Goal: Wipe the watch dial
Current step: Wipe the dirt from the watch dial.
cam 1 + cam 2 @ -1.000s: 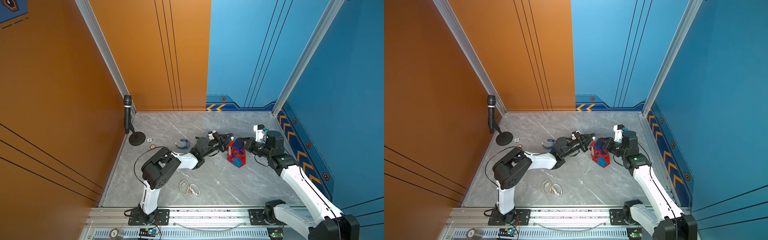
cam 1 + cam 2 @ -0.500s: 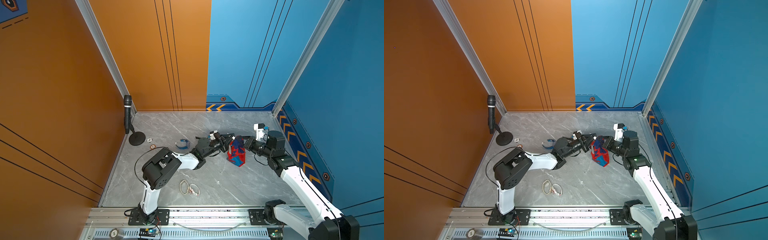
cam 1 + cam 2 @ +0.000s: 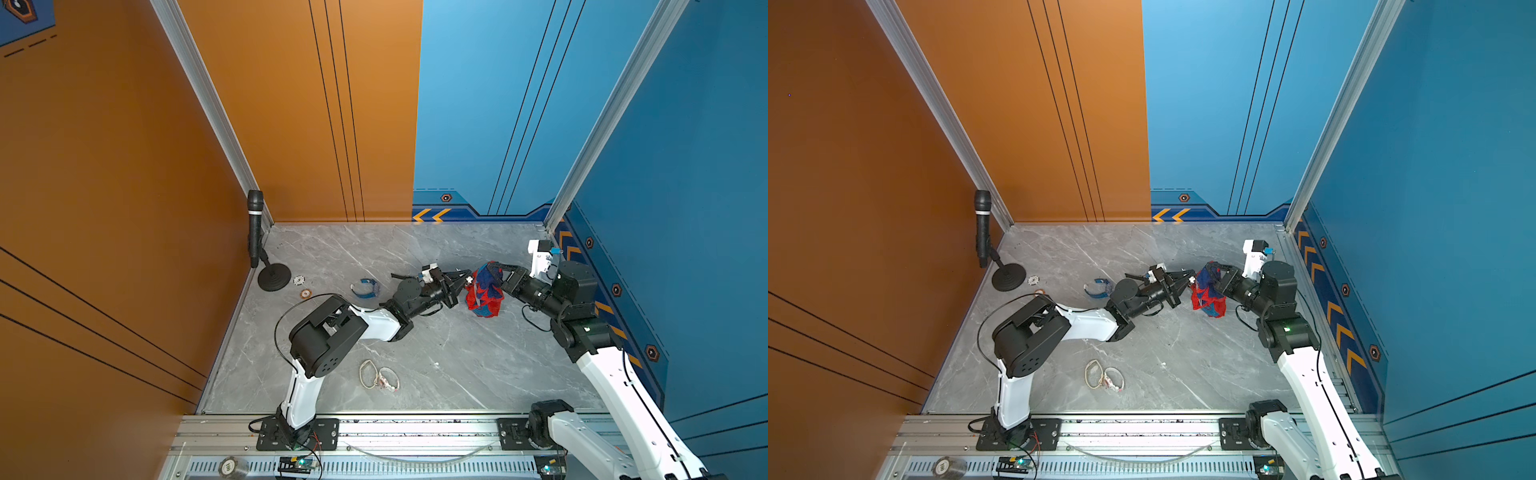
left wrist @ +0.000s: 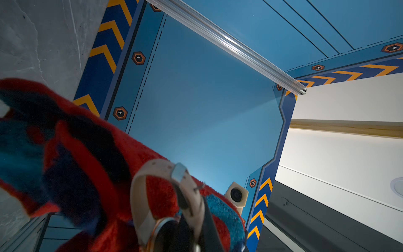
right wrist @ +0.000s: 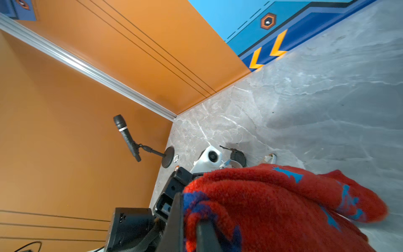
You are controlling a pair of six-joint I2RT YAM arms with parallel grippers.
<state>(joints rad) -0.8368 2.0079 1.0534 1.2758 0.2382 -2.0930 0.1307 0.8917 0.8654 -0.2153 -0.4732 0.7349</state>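
Left gripper (image 3: 464, 281) is clamping tight on the round-dialled watch with a cream leather strap (image 4: 150, 196), holding it above the grey marble tabletop (image 3: 436, 353) near mid-table. Right gripper (image 3: 495, 274) is pinching shut on the fluffy red-and-blue cloth (image 3: 484, 295), which is lying right against the watch with its lower folds hanging toward the tabletop. A blue-strapped watch (image 3: 365, 288) is lying well apart, nearer the black microphone stand (image 3: 272, 278)
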